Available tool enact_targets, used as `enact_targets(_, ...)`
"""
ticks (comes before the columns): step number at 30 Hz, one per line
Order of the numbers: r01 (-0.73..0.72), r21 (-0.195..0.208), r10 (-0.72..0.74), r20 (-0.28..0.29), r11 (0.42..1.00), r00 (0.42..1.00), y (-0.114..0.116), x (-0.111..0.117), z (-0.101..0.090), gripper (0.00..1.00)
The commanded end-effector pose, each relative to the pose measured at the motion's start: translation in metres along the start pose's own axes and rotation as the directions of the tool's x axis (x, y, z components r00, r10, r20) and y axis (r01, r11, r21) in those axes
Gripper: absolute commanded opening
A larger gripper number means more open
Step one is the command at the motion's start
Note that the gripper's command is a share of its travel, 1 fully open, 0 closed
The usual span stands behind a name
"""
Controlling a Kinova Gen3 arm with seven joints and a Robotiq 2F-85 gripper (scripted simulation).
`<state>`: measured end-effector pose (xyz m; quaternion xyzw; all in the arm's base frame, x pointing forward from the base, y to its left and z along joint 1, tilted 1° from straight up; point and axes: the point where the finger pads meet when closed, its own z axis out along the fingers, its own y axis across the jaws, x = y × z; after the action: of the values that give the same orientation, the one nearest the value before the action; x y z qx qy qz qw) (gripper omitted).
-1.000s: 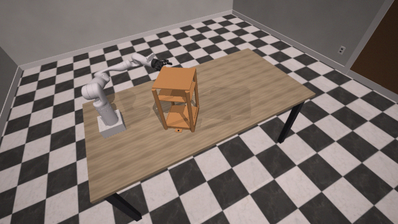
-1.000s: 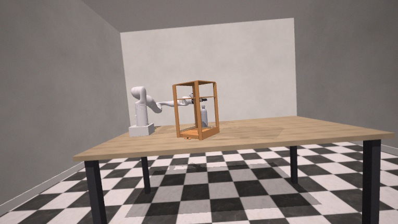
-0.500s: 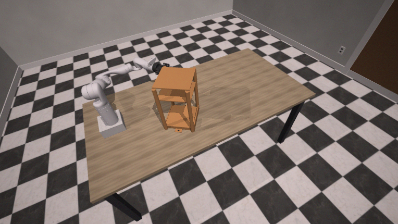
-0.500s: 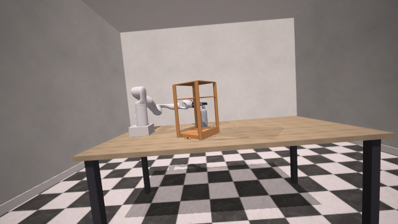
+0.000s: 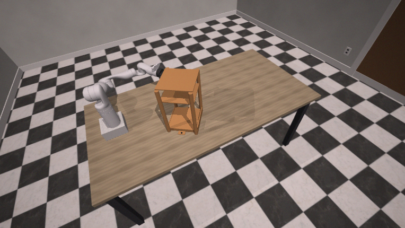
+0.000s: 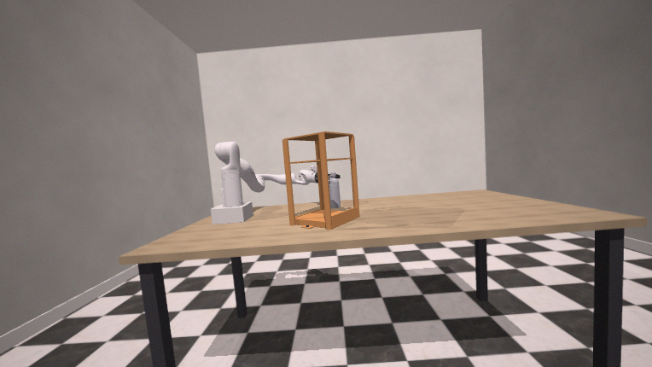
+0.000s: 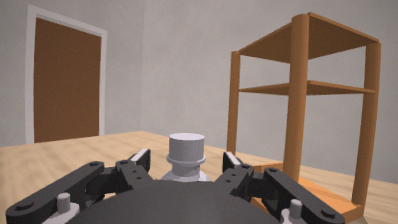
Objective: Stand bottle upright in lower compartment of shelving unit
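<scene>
my tool (image 7: 186, 162) wide open, empty, fingers either side of upright bottle (image 7: 186, 150) on desk (image 7: 60, 155), just beside shelving unit (image 7: 300, 100).

A bare test room of the laboratory kind is shown. Plain grey walls (image 5: 85, 25), a black-and-white checkered floor (image 5: 311, 184), a brown door (image 7: 65, 80) and a wall socket (image 5: 347, 51) are seen. The only furniture is a wooden table (image 5: 255, 85), on which a white arm (image 5: 104, 96) is mounted beside a small orange shelving unit (image 5: 179, 81).
</scene>
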<state>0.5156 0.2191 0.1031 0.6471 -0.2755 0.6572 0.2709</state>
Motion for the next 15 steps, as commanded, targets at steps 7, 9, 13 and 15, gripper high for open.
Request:
enact_targets(7,0.008,0.002,-0.008,-0.006,1.000,1.000,0.000,-0.019,0.001,0.82)
enact_targets(9,0.008,0.002,-0.008,-0.006,1.000,1.000,0.000,-0.025,0.001,0.82)
enact_targets(13,0.008,0.002,-0.008,-0.006,1.000,1.000,0.000,-0.035,0.001,0.82)
enact_targets(15,0.008,0.002,-0.008,-0.006,1.000,1.000,0.000,-0.039,0.001,0.82)
